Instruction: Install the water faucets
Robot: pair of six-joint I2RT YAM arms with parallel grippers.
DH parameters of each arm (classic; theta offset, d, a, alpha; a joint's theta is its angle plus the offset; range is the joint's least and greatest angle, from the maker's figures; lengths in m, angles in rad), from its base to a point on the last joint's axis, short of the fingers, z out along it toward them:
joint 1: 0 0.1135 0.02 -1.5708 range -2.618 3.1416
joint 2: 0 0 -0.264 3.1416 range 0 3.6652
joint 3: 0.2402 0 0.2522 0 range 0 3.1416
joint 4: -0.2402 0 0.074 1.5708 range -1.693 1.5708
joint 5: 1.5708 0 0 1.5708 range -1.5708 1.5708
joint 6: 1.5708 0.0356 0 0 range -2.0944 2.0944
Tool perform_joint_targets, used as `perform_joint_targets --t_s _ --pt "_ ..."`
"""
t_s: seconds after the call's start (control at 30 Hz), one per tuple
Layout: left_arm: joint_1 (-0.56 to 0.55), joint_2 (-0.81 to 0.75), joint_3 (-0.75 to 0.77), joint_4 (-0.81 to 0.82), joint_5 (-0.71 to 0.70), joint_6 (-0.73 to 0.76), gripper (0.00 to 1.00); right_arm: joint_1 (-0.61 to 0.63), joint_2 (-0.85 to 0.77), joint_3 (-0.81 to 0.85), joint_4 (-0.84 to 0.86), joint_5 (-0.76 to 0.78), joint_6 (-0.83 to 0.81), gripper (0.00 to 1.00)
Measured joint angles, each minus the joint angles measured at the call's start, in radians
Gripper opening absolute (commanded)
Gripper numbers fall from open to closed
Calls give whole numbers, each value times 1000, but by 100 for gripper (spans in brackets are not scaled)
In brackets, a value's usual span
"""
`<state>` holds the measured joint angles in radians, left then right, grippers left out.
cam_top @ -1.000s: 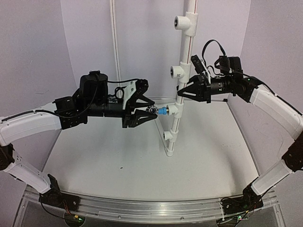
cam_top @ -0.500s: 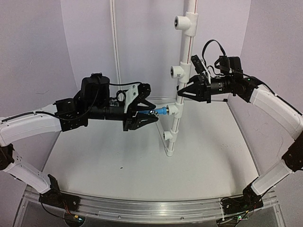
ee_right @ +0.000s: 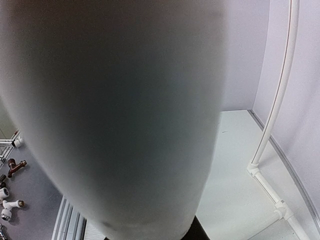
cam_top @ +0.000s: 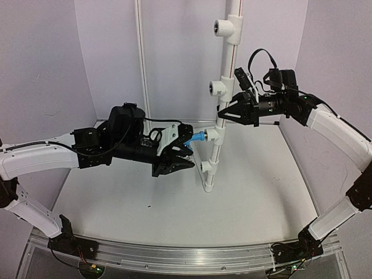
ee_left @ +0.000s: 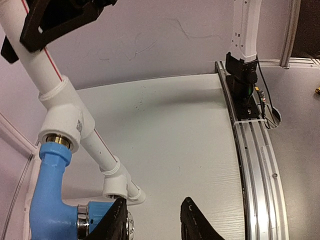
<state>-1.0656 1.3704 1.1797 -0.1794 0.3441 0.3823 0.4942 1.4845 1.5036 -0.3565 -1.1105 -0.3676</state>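
Note:
The bright-blue faucet [cam_top: 196,138] sticks out sideways from a white tee [cam_top: 213,135] on the upright white pipe [cam_top: 231,58]. In the left wrist view the faucet [ee_left: 47,200] sits in the tee's mouth [ee_left: 62,125], knob end at the lower left. My left gripper [cam_top: 189,157] is open just below and beside the faucet. Its jaws [ee_left: 153,201] stand apart over bare table, and the left finger lies against the knob. My right gripper [cam_top: 221,112] is shut on the pipe above the tee. The pipe [ee_right: 115,115] fills the right wrist view as a blur.
More open tees sit on the pipe at the top [cam_top: 224,26], the middle [cam_top: 216,87] and near the foot [cam_top: 204,166]. A thin white conduit [cam_top: 141,58] runs up the back wall. An aluminium rail [cam_top: 174,256] lines the near edge. Loose fittings [ee_right: 10,170] lie off the table.
My left gripper has turned about its wrist, dropped lower and opened off the faucet's knob. The faucet stays in the tee. The right arm has not moved.

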Motion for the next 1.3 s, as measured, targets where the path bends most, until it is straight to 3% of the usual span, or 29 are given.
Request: perform_joint_targets --t_s 0.23,0.57,0.93,1.3 --pt "0 15 -75 110 -55 -69 17 0 0 0 0 0 0 0" --pt "0 16 -334 521 -145 -245 1 0 0 0 0 0 0 0" --pt "-1 16 -419 843 -200 -369 0 0 0 0 0 1 1 0" --pt "0 41 -427 894 -248 -480 0 0 0 0 0 2 2 0"
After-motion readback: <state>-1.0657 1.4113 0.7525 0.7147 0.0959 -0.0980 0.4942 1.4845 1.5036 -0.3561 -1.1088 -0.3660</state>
